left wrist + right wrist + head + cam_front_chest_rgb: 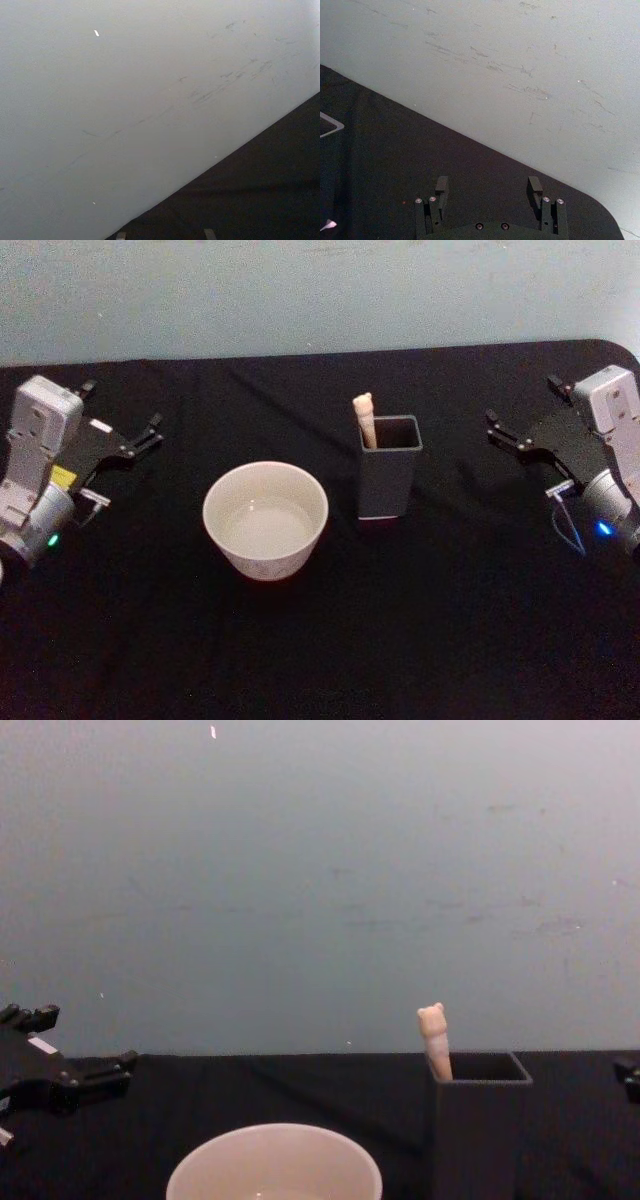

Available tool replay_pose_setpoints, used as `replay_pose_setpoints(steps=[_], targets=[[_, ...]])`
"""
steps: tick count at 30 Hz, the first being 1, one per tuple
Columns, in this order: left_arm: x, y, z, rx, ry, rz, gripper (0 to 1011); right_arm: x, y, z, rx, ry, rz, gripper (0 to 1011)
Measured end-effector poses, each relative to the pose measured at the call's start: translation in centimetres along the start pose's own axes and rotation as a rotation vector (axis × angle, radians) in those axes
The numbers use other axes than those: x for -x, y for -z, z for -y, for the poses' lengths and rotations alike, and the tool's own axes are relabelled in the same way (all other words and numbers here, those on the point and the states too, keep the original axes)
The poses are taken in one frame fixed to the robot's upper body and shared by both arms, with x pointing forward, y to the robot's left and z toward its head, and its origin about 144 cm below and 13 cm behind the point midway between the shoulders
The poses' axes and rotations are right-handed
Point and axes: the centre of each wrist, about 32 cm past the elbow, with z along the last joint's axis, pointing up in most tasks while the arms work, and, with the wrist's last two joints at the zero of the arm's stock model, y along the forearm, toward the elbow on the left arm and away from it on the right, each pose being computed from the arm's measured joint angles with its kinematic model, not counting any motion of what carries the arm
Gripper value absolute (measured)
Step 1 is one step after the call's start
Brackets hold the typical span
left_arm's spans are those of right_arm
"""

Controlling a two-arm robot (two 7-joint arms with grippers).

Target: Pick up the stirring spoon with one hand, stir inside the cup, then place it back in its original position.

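The stirring spoon (365, 421) stands in a dark grey square holder (388, 480) right of the table's centre. Its cream handle and small animal-head knob (432, 1018) stick out above the holder's rim, and its bowl is hidden inside. The cream-white cup (265, 520) sits left of the holder and a little nearer to me, also seen in the chest view (273, 1165). My left gripper (122, 407) hovers open at the table's far left, well away from the cup. At the far right my right gripper (522, 400) is open too, its two fingers (441, 185) spread apart with nothing between them.
A black cloth (320, 640) covers the table, with wide free room in front of the cup and holder. A pale wall (320, 870) rises just behind the table's back edge. The table's rounded back right corner (600, 210) lies near the right gripper.
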Motion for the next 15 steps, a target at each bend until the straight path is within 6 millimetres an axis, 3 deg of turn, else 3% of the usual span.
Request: replay_pose_setpoints(steps=[15], targets=[[0.00,0.00,0.00,0.000,0.000,0.000,1001,0.00,0.00,0.00,0.000,0.000,0.000,1002]])
